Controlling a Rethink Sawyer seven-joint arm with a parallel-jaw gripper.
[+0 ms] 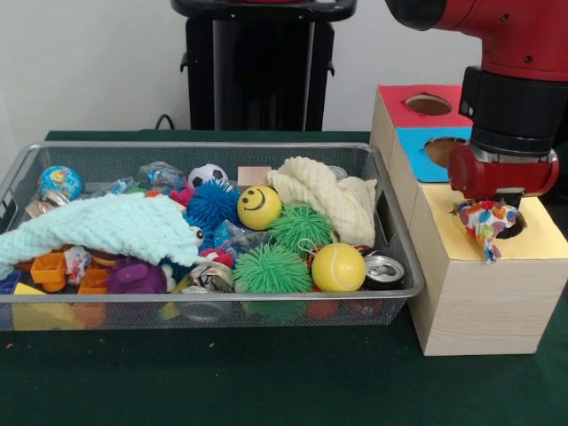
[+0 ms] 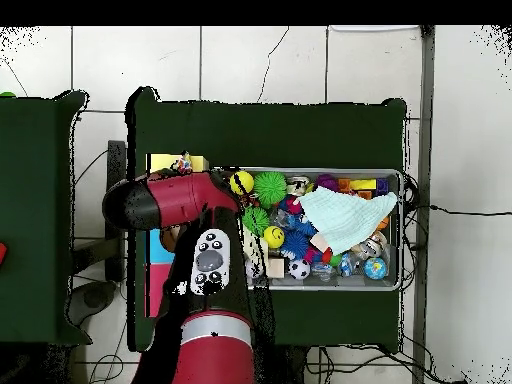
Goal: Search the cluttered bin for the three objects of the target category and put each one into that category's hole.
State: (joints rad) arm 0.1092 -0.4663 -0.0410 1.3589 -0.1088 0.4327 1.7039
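Observation:
My gripper (image 1: pixel 486 206) hangs from the red wrist over the yellow-topped wooden box (image 1: pixel 541 238) at the right. It is shut on a small white fabric piece (image 1: pixel 485 224) printed with red, blue and yellow patches. The piece dangles just left of the round hole (image 1: pixel 514 227) and its tail reaches the yellow top. In the overhead view the piece (image 2: pixel 183 163) shows on the yellow top beside the arm. The wire mesh bin (image 1: pixel 222 146) lies to the left, full of clutter. Another white printed scrap (image 1: pixel 76 263) peeks out under the mint towel. Any other pieces are hidden.
The blue-topped box (image 1: pixel 426 142) and the red-topped box (image 1: pixel 399 105) stand behind the yellow one. The bin holds a mint-green towel (image 1: pixel 98 224), a cream towel (image 1: pixel 324 195), spiky green balls (image 1: pixel 271 269), a yellow tennis ball (image 1: pixel 338 267), a smiley ball (image 1: pixel 258 207) and a can (image 1: pixel 383 269).

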